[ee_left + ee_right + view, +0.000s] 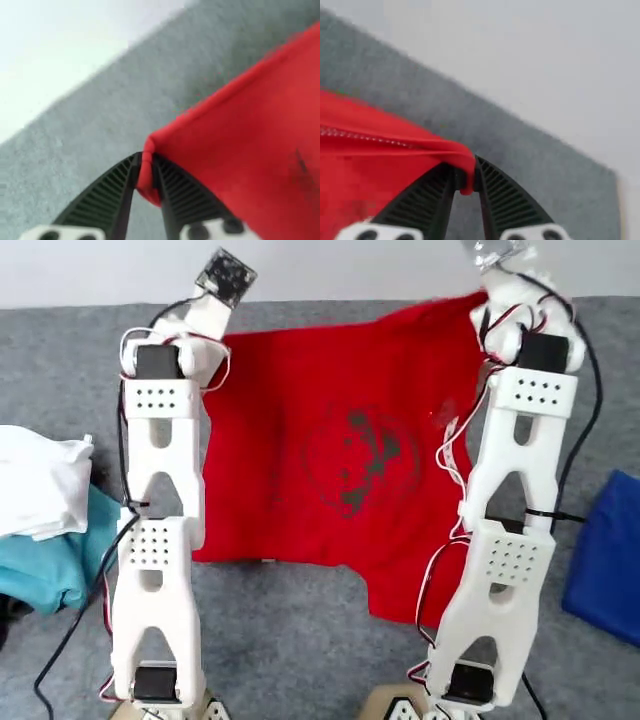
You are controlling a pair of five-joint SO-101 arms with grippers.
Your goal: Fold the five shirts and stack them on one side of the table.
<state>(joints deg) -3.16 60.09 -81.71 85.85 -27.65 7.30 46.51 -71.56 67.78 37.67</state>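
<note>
left gripper [144, 159] and right gripper [465, 172] each clamp a corner of the red fabric shirt [300, 490] lying between them.

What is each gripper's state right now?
Left gripper: shut on a corner of the red shirt.
Right gripper: shut on another corner of it.

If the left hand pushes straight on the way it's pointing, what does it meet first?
Beyond the red shirt corner pinched in the left hand, probably bare grey mat, then the white surface past its edge; depth is unclear.
</note>
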